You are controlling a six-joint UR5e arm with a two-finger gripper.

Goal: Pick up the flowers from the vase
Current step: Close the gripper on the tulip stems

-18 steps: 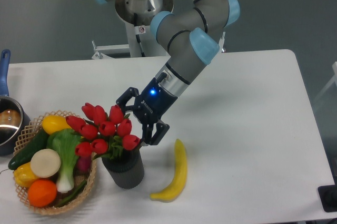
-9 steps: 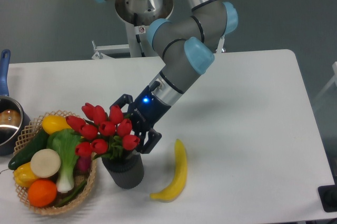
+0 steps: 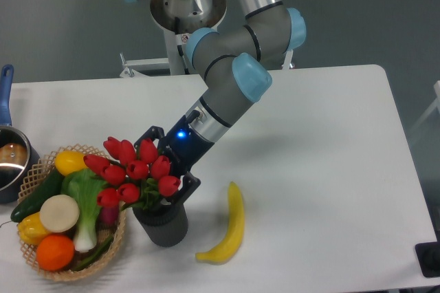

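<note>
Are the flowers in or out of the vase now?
In: the flowers stand with stems inside the vase, which is upright.

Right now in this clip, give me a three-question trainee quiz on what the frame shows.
1. True or false: the flowers are out of the vase.
2. What lies right of the vase? A) banana B) spoon C) cup
3. Fill in: the gripper reaches in among the ____.

Key: 1 false, they sit in the vase. 2 A. 3 flowers; its jaws are spread.

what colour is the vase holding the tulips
Dark grey vase, seen in the fixed camera view.
</note>
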